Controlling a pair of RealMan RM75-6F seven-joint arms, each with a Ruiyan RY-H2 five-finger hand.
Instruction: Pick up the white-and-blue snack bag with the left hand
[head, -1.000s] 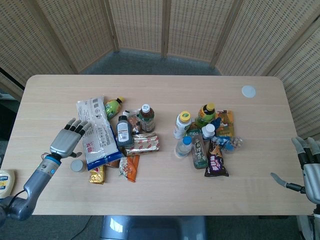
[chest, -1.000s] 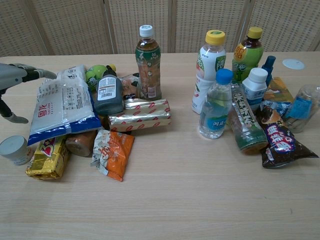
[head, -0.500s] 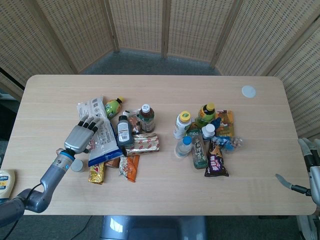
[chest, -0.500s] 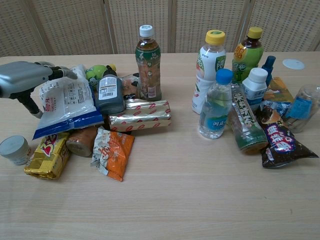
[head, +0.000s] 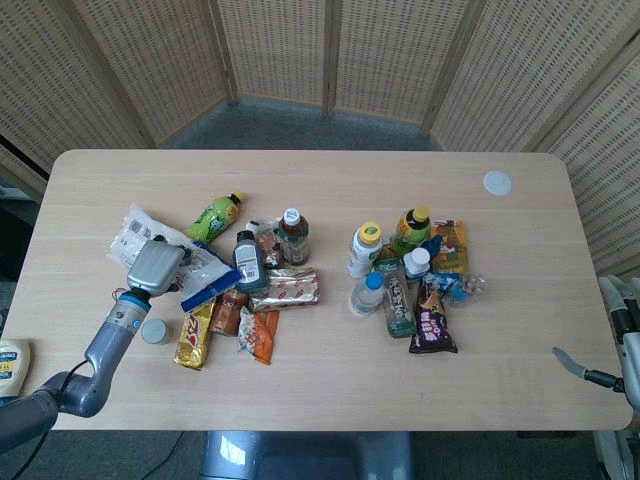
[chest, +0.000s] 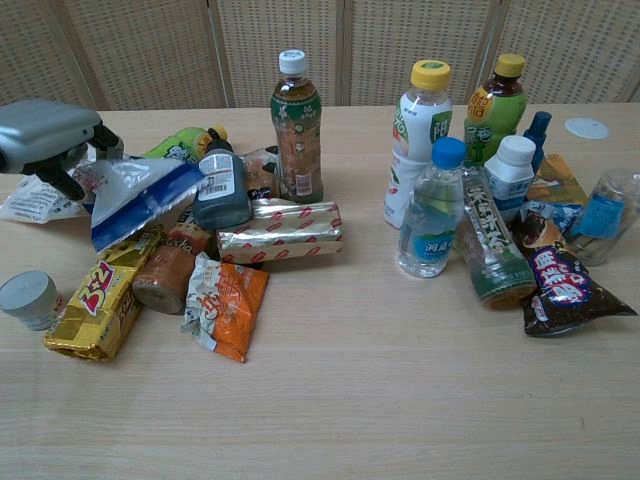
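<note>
From the head view, your grey left hand (head: 153, 268) now has its fingers closed around the crinkled white-and-blue plastic snack bag (head: 165, 258); half a second ago they lay spread on top of it. The bag has swung round and been dragged left, its white end now pointing to the far left of the wooden table (head: 320, 190). The lime-green bottle (head: 215, 213) it partly covered now shows fully. Your right hand (head: 618, 340) sits at the right table edge, fingers apart, holding nothing, as before.

From the chest view, your left hand (chest: 45, 135) grips the bag (chest: 140, 192), whose blue edge now tilts up off the shiny gold snack packet (chest: 88, 305).
</note>
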